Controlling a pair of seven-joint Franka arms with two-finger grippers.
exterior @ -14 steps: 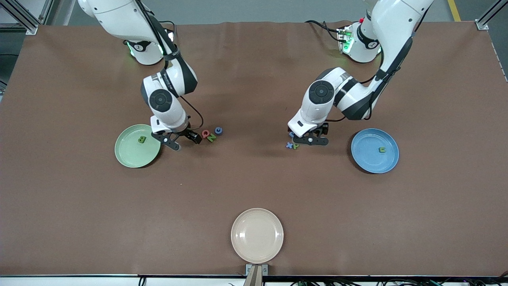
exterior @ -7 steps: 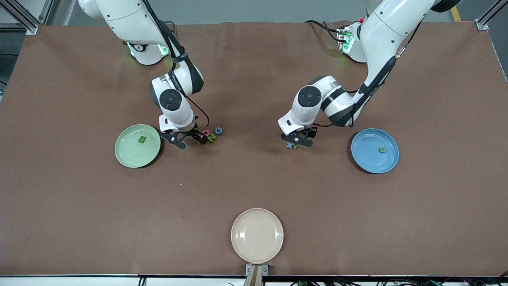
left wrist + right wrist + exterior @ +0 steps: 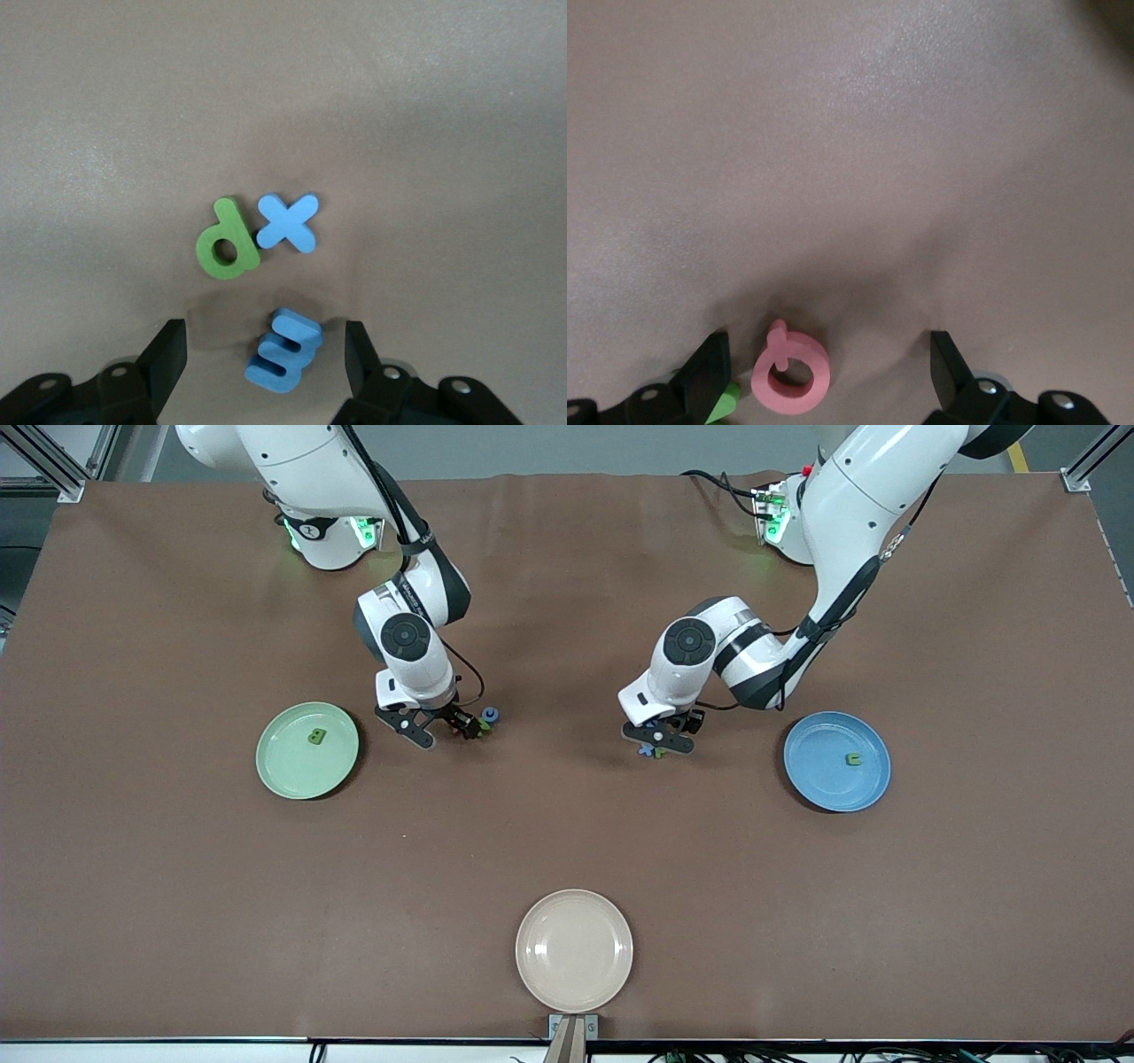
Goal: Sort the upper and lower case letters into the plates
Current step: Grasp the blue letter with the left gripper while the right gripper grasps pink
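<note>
I see left gripper (image 3: 266,367) low over mid-table letter cluster, fingers (image 3: 168,359) spread either side of blue letter (image 3: 285,351), not gripping it. Green letter (image 3: 226,241) and blue x (image 3: 289,222) touch each other just beside it. Right gripper (image 3: 828,372) low over table, jaws wide, red letter (image 3: 790,370) between them, untouched. Mint plate (image 3: 288,771) toward right arm's end holds one green letter (image 3: 315,736); blue plate (image 3: 824,779) toward left arm's end holds another (image 3: 852,759).

Brown table (image 3: 567,841), grey floor (image 3: 549,450), aluminium frame posts (image 3: 53,460) at corners
</note>
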